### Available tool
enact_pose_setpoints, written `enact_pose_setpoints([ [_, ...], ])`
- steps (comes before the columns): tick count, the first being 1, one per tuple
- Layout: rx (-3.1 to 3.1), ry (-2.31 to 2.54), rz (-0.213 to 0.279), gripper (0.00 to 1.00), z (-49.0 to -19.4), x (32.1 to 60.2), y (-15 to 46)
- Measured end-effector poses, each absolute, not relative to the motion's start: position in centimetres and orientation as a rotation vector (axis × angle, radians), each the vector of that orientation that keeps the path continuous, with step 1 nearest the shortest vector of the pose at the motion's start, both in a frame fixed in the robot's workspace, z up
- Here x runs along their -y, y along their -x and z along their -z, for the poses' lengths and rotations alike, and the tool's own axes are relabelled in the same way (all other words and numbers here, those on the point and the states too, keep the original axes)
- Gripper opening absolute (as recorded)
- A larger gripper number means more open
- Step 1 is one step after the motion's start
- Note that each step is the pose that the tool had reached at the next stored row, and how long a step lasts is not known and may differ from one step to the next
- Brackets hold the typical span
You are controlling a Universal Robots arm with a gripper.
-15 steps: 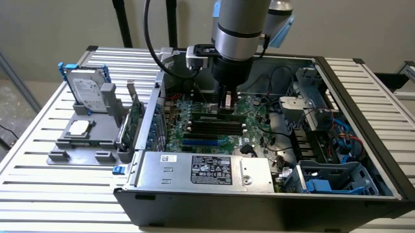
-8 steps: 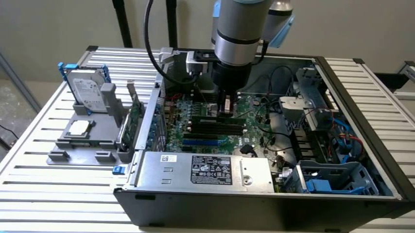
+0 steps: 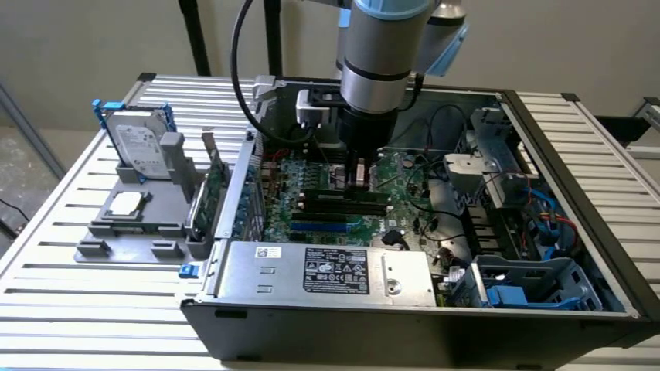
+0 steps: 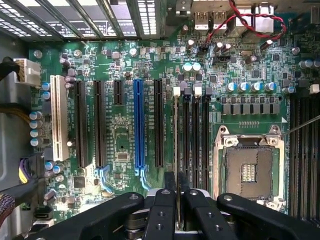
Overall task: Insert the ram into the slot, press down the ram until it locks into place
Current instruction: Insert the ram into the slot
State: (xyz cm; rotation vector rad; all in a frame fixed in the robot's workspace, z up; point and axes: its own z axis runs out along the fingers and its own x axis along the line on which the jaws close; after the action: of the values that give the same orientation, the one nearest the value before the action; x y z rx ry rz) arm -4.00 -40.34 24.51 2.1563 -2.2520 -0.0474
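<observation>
The motherboard [image 4: 125,145] is green, studded with silver capacitors. One long blue socket [image 4: 139,125] and one white socket [image 4: 59,120] sit among black ones. The tool [image 4: 177,200] is black. The table [image 3: 62,224] is ribbed silver.

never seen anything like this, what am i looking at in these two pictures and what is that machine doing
This is a robot arm working inside an open desktop computer case, which lies on a slatted metal table. One picture is taken from a camera standing off to the side. The other is from a camera on the arm's wrist, looking straight down at the green motherboard.

The black pieces in the wrist view are the end effector, the part that grips. Its fingers are closed on the ram, a thin memory stick seen edge-on, lined up with the slot, one of several long black sockets beside the empty processor socket.

On the exterior view's left, a grey holder carries a hard drive.
</observation>
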Motion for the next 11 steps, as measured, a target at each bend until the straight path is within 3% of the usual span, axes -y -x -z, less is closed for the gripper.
enact_pose_setpoints([
  [11, 2.250, -2.154, 0.043, 0.13, -23.77, 40.15, 3.98],
])
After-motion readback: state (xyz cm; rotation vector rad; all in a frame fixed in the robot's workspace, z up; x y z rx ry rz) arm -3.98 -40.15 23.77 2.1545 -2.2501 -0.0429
